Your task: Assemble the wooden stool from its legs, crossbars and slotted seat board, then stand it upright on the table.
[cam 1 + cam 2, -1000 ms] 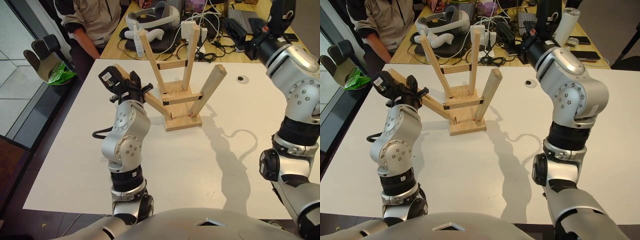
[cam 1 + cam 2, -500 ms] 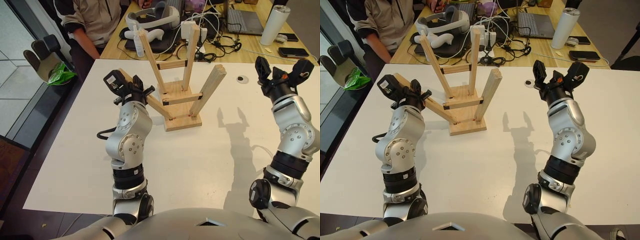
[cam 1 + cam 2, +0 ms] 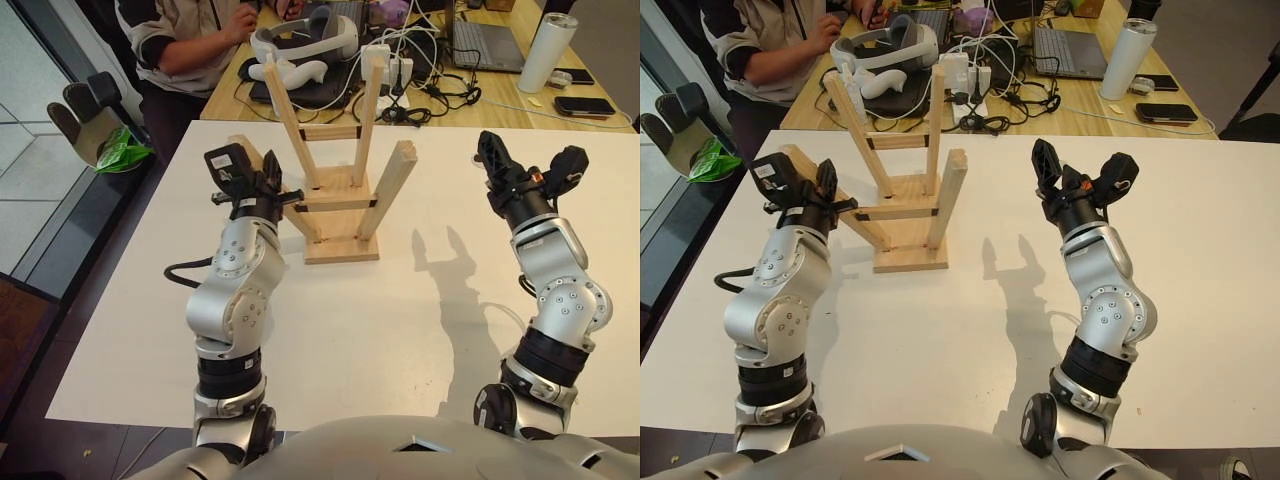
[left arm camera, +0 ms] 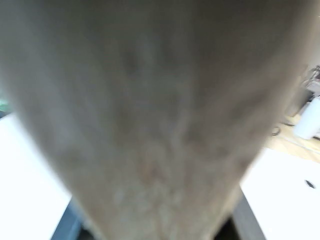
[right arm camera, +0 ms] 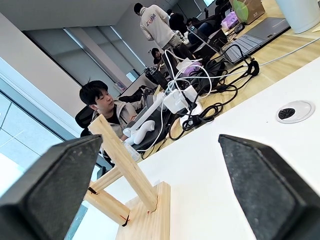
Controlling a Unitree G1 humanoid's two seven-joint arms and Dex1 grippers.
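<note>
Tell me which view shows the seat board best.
Left eye view: the whole seat board lies flat, seen from above. Right eye view matches. Right wrist view catches one end at a low angle. Left wrist view has blurred wood, likely the gripped leg.

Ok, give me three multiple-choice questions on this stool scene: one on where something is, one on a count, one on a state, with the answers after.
1. Where does the seat board lie?
A. Flat on the white table
B. On the wooden desk behind
C. On the floor

2. How many legs stick up from the board?
A. Two
B. Four
C. Six

3. How is the right hand?
A. Open, holding nothing
B. Shut on a leg
C. Shut on a crossbar

Answers:
1 A: the board rests flat on the table with the legs pointing up.
2 B: four legs show, one of them gripped by the left hand.
3 A: its fingers are spread apart above the table with nothing between them.
</note>
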